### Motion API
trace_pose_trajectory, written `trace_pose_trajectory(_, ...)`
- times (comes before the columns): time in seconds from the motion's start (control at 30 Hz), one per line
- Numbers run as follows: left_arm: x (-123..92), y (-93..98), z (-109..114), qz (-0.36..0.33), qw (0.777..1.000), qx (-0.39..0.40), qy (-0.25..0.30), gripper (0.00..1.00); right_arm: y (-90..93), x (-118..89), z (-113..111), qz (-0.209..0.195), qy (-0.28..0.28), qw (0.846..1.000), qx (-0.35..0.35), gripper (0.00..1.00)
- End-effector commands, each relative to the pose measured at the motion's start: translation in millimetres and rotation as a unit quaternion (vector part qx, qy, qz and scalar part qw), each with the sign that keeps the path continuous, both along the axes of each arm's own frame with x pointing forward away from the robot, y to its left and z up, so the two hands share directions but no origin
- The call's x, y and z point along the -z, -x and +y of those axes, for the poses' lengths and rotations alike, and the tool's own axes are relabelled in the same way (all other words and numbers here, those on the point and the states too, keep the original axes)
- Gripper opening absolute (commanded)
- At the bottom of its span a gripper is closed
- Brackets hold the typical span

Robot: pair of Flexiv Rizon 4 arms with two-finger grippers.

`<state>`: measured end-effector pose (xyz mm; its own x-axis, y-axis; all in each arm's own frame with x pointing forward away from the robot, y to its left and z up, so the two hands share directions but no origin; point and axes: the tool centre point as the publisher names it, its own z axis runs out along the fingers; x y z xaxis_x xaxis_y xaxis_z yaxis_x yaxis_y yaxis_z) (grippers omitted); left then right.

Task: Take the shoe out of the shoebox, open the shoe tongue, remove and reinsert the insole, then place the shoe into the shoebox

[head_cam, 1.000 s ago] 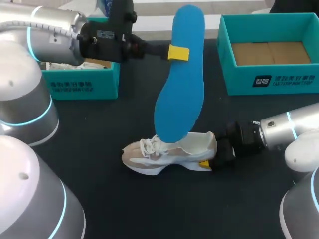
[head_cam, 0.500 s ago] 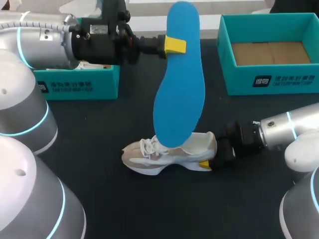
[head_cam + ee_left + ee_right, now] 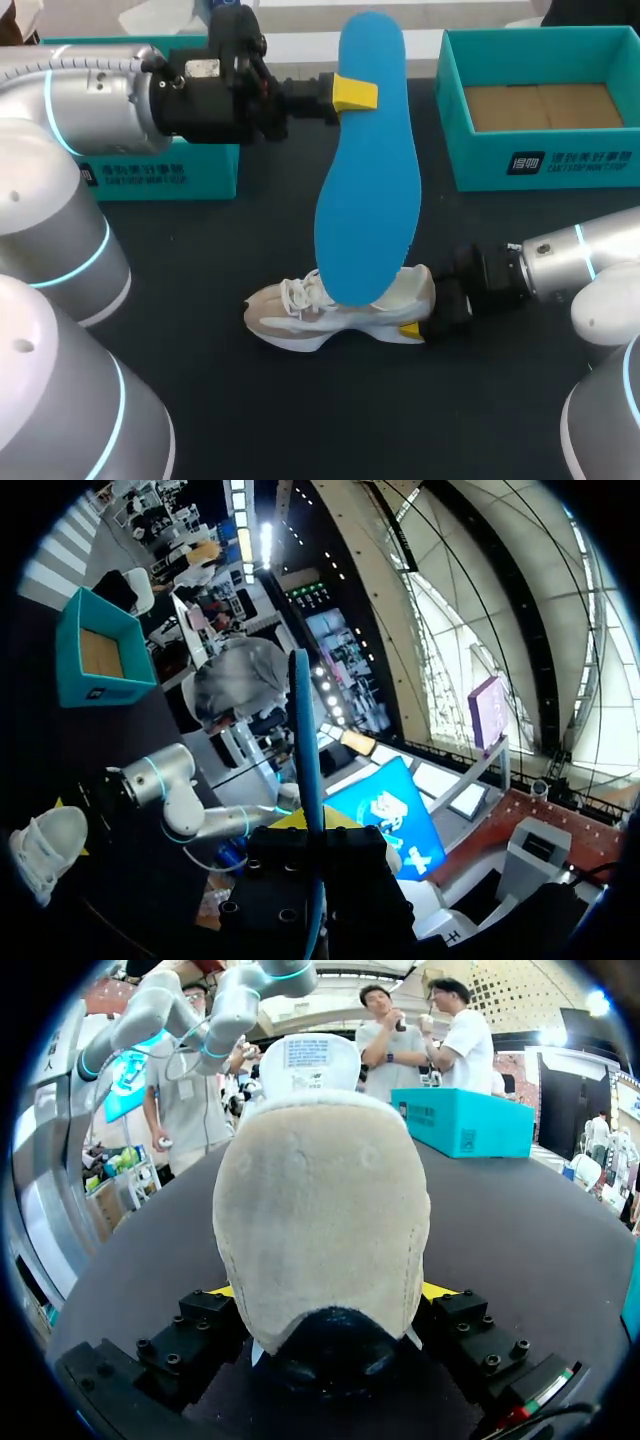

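Black cloth covers the table (image 3: 300,410), with an empty box (image 3: 540,170) at its far right and a second box (image 3: 160,178) at its far left, part hidden behind my left arm. The blue insole (image 3: 368,190) stands nearly upright in the air over the middle of the table. Its upper part is pinched flat between the closed fingers of the left gripper (image 3: 355,92), and its lower end hangs just over the mouth of the shoe (image 3: 320,315). The shoe sits on its sole on the table, well apart from both boxes. The right gripper (image 3: 425,312) is clamped on its heel from two sides, as the right wrist view shows. Over the last second the left arm has mostly just turned its gripper. The insole has risen a little and stands more upright, while the shoe and right arm have kept still. I judge the insole is out and now being fed back in, with the boxing of the shoe not yet begun.
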<state>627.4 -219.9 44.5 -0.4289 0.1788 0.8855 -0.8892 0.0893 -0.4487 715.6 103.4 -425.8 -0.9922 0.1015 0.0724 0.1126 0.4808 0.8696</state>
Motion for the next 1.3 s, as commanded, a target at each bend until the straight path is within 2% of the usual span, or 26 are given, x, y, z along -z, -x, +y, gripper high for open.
trace_pose_trajectory(0.03, 1.0, 0.5, -3.8, 0.002, 1.000, 0.000, 0.004, 0.00, -0.1, 11.1, 5.0, 0.001, 0.001, 1.000, 0.000, 0.00)
trace_pose_trajectory(0.83, 2.1, 3.0, -7.6, -0.003, 1.000, -0.007, 0.008, 0.00, -0.1, 11.1, 5.0, 0.001, 0.001, 1.000, 0.000, 0.00)
trace_pose_trajectory(0.87, 2.1, 3.0, -7.6, -0.003, 1.000, -0.007, 0.008, 0.00, -0.1, 11.1, 5.0, 0.001, 0.001, 1.000, 0.000, 0.12)
trace_pose_trajectory(0.9, 2.1, 3.0, -7.6, -0.003, 1.000, -0.007, 0.008, 0.00, -0.1, 11.1, 5.0, 0.001, 0.001, 1.000, 0.000, 0.40)
trace_pose_trajectory(0.93, 2.1, 3.0, -7.6, -0.003, 1.000, -0.007, 0.008, 0.00, -0.1, 11.1, 5.0, 0.001, 0.001, 1.000, 0.000, 1.00)
trace_pose_trajectory(1.3, 2.1, 3.0, -7.6, -0.003, 1.000, -0.007, 0.008, 0.00, 0.0, 10.1, 3.9, -0.001, 0.001, 1.000, 0.002, 1.00)
